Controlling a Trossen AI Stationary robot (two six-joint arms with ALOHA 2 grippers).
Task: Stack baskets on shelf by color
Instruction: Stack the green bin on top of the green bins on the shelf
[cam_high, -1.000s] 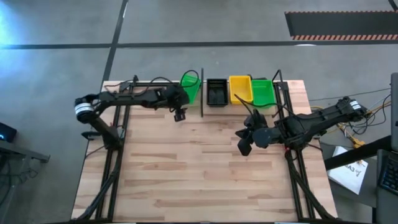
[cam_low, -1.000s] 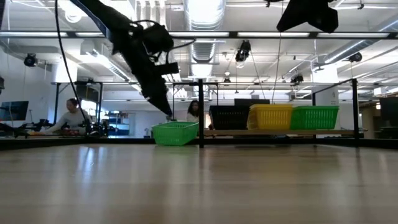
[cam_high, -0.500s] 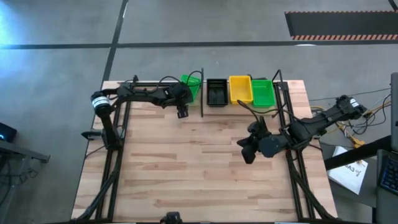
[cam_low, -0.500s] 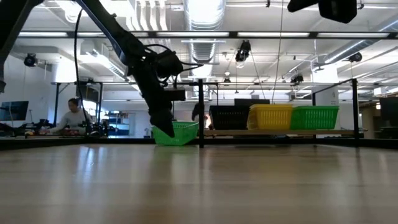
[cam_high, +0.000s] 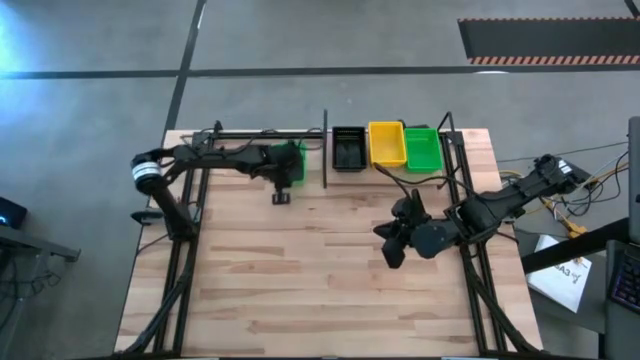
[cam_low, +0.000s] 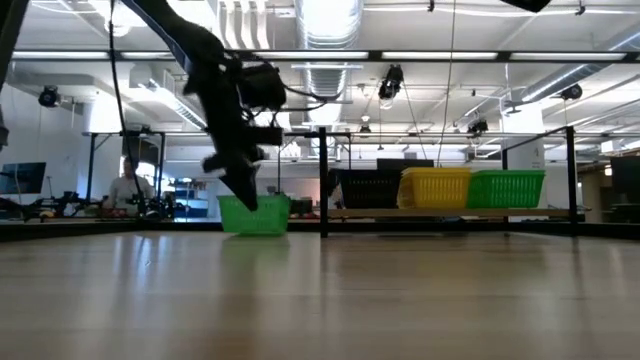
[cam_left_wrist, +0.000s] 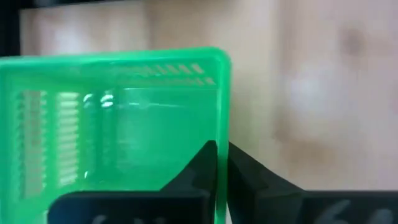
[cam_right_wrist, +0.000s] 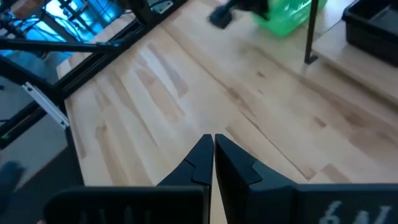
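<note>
Right tool (cam_high: 392, 243): hung clear above the bare middle of the tabletop (cam_high: 300, 280), jaws pressed together, nothing held; parked well apart from the baskets.
Left tool (cam_left_wrist: 221, 163): closed onto one wall of the loose green basket (cam_high: 287, 160), one finger inside the rim, the other outside.
Loose green basket: on the tabletop near its far edge, just left of the shelf's near post (cam_high: 325, 150), not yet on the shelf.
Shelf (cam_low: 450, 212): at the far edge of the tabletop, between black uprights; carried a black basket (cam_high: 348, 148), a yellow basket (cam_high: 386, 144) and a green basket (cam_high: 422, 148) side by side.
Matching stack: the shelved green one, at the far right end, beyond black and yellow.
Risk, grip: thin single-wall pinch; likely to let the basket swing or slip once lifted.
Risk, path: post and shelf edge stood between basket and target; a low carry could snag either, or knock the black or yellow baskets.
Risk, placing: a tilted basket may fail to nest squarely.
</note>
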